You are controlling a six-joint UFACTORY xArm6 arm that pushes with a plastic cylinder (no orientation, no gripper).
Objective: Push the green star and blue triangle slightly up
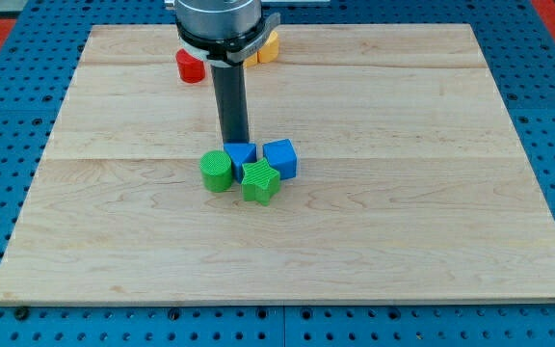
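The green star [259,182] lies near the board's middle. The blue triangle [241,154] sits just above it, touching it. My tip [235,142] stands at the blue triangle's top edge, above the green star. A green cylinder [216,171] sits at the star's left and a blue cube [280,158] at its upper right, both close against the cluster.
A red block [191,66] lies near the view's top, left of the rod. A yellow block [255,53] and an orange block [269,45] lie at the top, partly hidden behind the arm's body. The wooden board [403,193] sits on a blue pegboard.
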